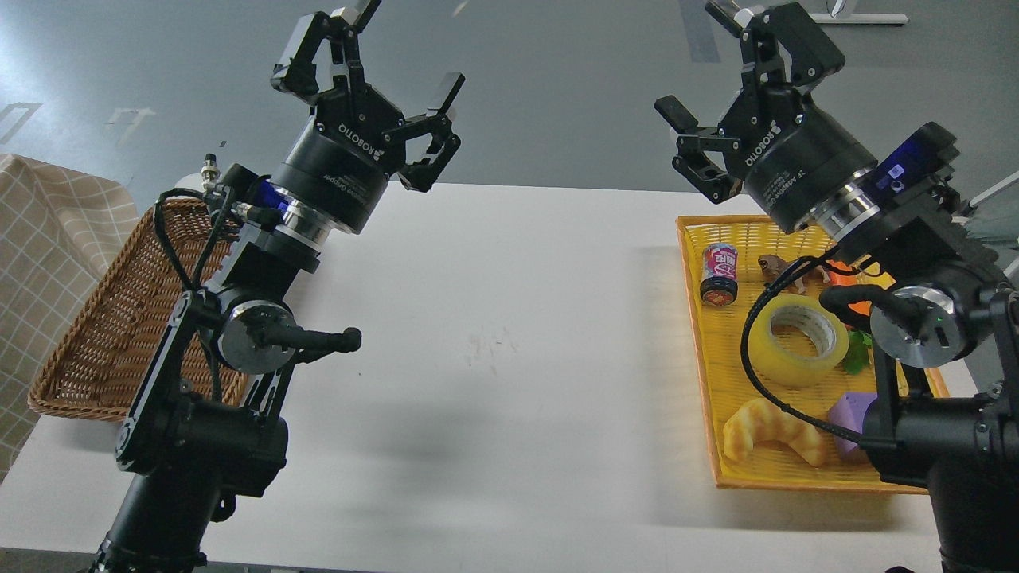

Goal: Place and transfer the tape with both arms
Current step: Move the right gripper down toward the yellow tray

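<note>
Both grippers, left (374,76) and right (728,68), hang spread wide above the white table (493,334), while the tape (798,341) lies in the yellow tray (704,374).

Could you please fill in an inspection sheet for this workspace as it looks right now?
Surface: white table, faint scuff marks mid-table.
Job's things: tape lying flat in the yellow tray, ungripped.
Clutter: can, croissant, purple item in tray; others partly hidden.
Grippers: left gripper and right gripper open, raised, holding nothing.
Cables: black cable loops over the tray.
Surroundings: wicker basket left; checked cloth; grey floor.
</note>
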